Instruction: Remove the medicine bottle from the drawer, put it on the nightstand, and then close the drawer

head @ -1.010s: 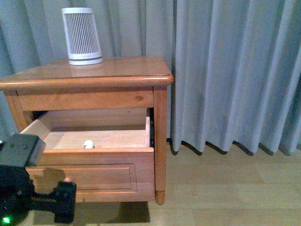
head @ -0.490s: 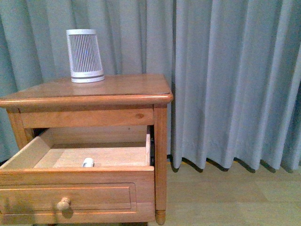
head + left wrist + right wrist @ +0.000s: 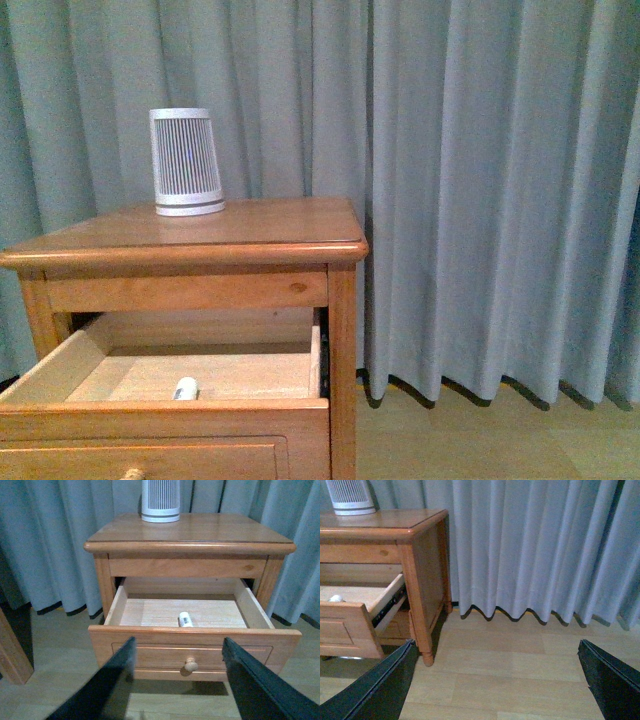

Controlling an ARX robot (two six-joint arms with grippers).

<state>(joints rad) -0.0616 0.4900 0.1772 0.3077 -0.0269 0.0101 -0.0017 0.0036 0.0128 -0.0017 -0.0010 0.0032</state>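
Observation:
The nightstand stands left in the front view, its upper drawer pulled open. The medicine bottle lies on its side on the pale drawer floor near the front wall. In the left wrist view the bottle lies in the open drawer above the round knob. My left gripper is open and empty, in front of the drawer front at knob height. My right gripper is open and empty over bare floor, right of the nightstand. Neither arm shows in the front view.
A large white slatted cylinder stands at the back left of the nightstand top; it also shows in the left wrist view. Grey curtains hang behind and to the right. Pale wood floor lies right of the nightstand.
The front view has shifted: the nightstand now sits lower in the picture and the knob is cut off. The dark left arm seen at bottom left one second ago is out of view.

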